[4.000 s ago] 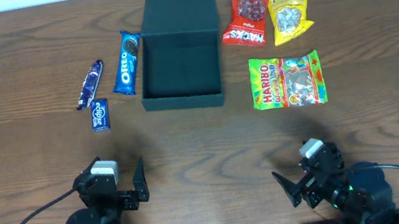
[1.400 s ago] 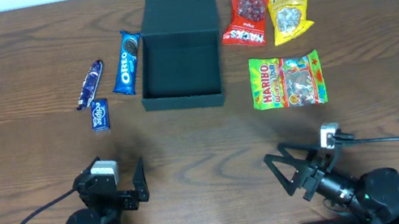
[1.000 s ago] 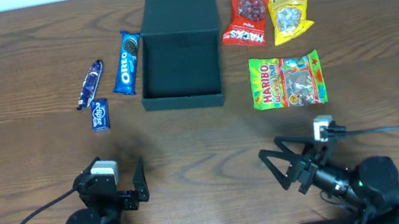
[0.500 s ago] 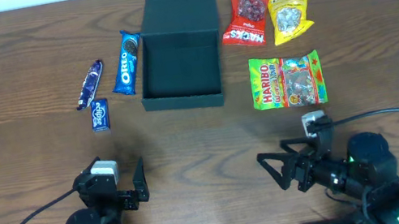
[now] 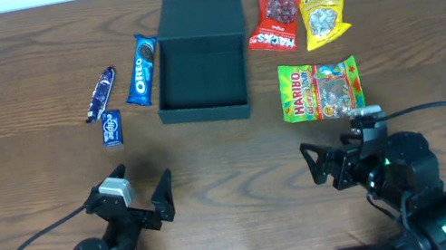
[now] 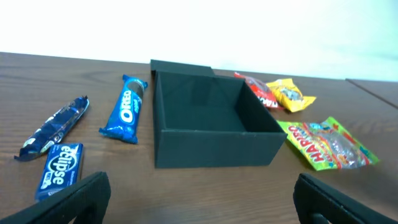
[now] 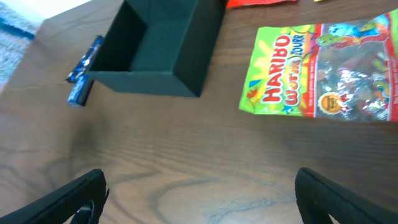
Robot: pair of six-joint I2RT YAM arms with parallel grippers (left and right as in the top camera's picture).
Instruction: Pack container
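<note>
Dark brown wood-grain table (image 5: 23,192); plain white wall (image 6: 261,31) behind far edge; even, bright light.

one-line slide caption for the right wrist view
Open right tool faces the Haribo bag, with the open dark container beyond.

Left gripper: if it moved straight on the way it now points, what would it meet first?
Probably the container, at its near wall; nothing else shows in between, though the gripper's height is unclear.
</note>
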